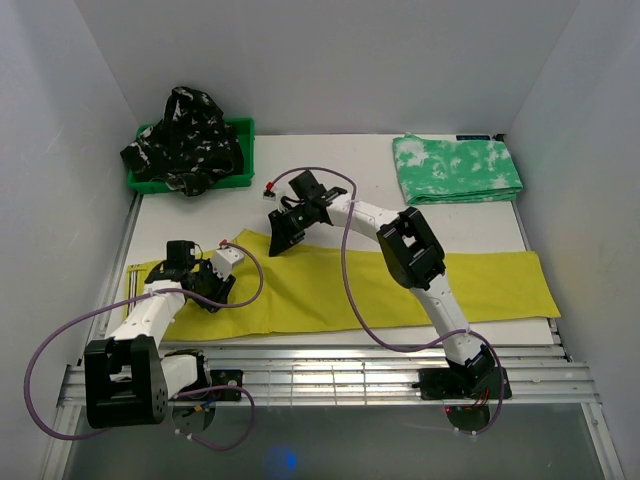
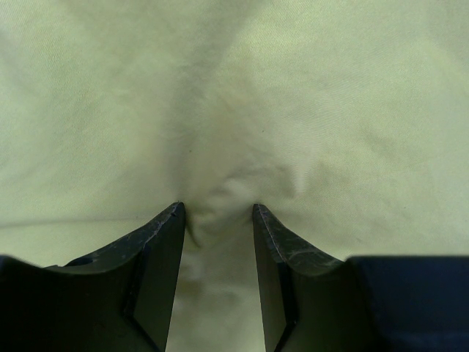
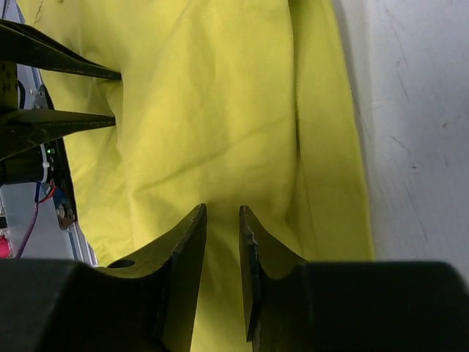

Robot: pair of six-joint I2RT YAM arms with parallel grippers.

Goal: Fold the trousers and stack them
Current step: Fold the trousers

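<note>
The mustard-yellow trousers [image 1: 400,285] lie flat and long across the table front. My left gripper [image 1: 212,290] presses down on their left end; in the left wrist view [image 2: 218,209] its jaws stand part open on a puckered bunch of the yellow cloth [image 2: 220,147]. My right gripper [image 1: 283,235] is at the trousers' far edge, left of centre. In the right wrist view [image 3: 223,209] its jaws stand narrowly apart with yellow cloth [image 3: 220,95] between them. The green-and-white pair [image 1: 455,168] lies folded at the back right. The black patterned pair [image 1: 185,135] is heaped in a bin.
The green plastic bin [image 1: 243,150] stands at the back left corner. White walls close in the table on the left, back and right. A slatted metal rail [image 1: 330,375] runs along the near edge. Purple cables [image 1: 350,300] loop off both arms over the cloth.
</note>
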